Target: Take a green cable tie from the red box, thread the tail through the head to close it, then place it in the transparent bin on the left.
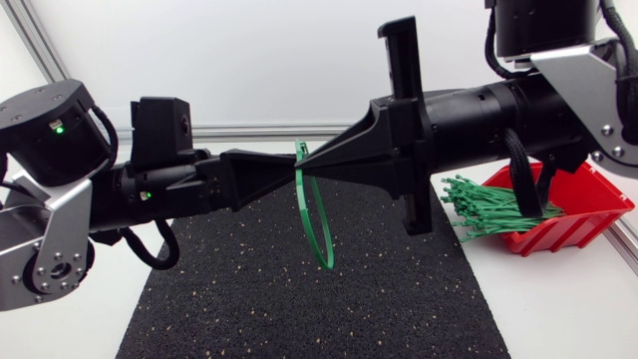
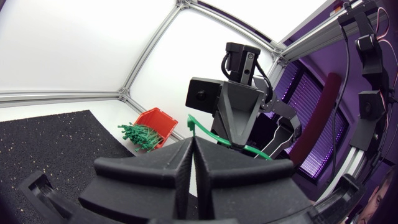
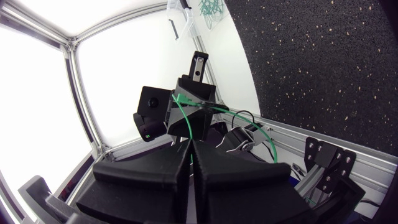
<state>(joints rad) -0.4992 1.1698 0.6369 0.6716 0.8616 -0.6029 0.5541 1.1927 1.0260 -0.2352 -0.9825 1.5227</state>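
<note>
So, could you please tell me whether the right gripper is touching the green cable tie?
Touching. The right wrist view shows the cable tie running out from between the closed fingers of the right gripper.

Black speckled mat [image 1: 299, 309] on white table [image 1: 568, 309]; bright light.

This is a robotics lab work cell. A silver-grey, black-jointed left robot arm [image 1: 45, 229] and a matching right robot arm [image 1: 588, 90] hang over a white tabletop [image 1: 568, 299] framed by aluminium profile rails [image 1: 249, 131], with a black speckled rubber mat [image 1: 299, 309] and a red plastic box [image 1: 583, 204] of green nylon cable ties [image 1: 488, 204].
</note>
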